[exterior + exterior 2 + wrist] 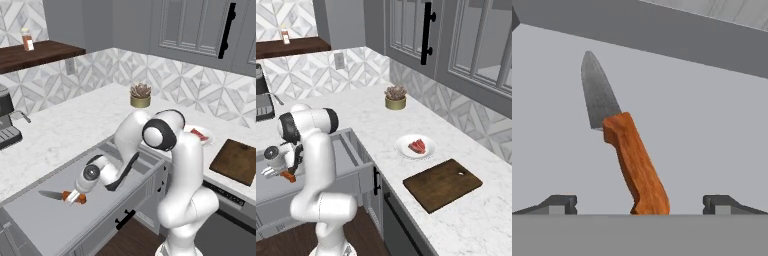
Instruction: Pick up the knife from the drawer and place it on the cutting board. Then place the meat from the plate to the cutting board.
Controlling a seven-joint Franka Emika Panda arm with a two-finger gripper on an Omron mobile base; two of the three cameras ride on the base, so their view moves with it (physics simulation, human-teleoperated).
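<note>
Drawer: the wide, shallow grey drawer [45, 220] with a flat grey floor is seen pulled out below the white marble counter [75, 125]; its black bar handle [125, 219] is seen on the front panel.
Knife: the small kitchen knife with an orange handle and a pointed grey steel blade [619, 140] is seen lying flat on the drawer floor. In the left base view the blade [50, 194] is pointed to the left and the handle is seen at the hand.
Gripper: the two-finger gripper [639, 204] is held low over the drawer, its jaws spread wide. In the hand view the handle end is seen between the two dark fingertips [559, 204], with a gap on each side; no contact is seen.
Cutting board: the dark brown rectangular wooden board [442, 184] is seen on the counter, nothing on it, just beside the plate and well apart from the drawer.
Plate: the small round white plate with a raised rim [404, 149] is seen on the counter between the board and the potted plant [395, 98].
Meat: the small flat slab of red raw steak with white marbling [417, 146] is seen lying on the plate.
</note>
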